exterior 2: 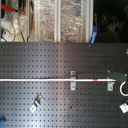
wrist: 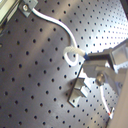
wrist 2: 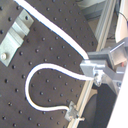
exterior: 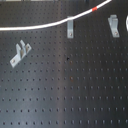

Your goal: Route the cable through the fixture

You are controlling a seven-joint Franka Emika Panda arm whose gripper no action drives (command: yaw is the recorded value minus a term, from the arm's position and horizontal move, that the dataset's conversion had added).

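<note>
Three metal fixtures stand on the black pegboard (exterior: pixel 65 90) in the first exterior view. The cable (exterior: pixel 45 24) runs from nine o'clock toward one o'clock, passing the middle fixture (exterior: pixel 70 27); its red band (exterior: pixel 95 9) lies beyond. Gripper (wrist 2: pixel 97 75) closed on the cable.

Board (exterior: pixel 70 95) lower half open in the first exterior view. Obstacles: three clips (exterior: pixel 20 53), (exterior: pixel 70 28), (exterior: pixel 114 24), cable (exterior: pixel 45 24) strung across the top.

Matt black perforated metal bench (exterior: pixel 75 90), your smooth white cable (exterior: pixel 40 25), dull grey metal fixtures (exterior: pixel 70 28).
</note>
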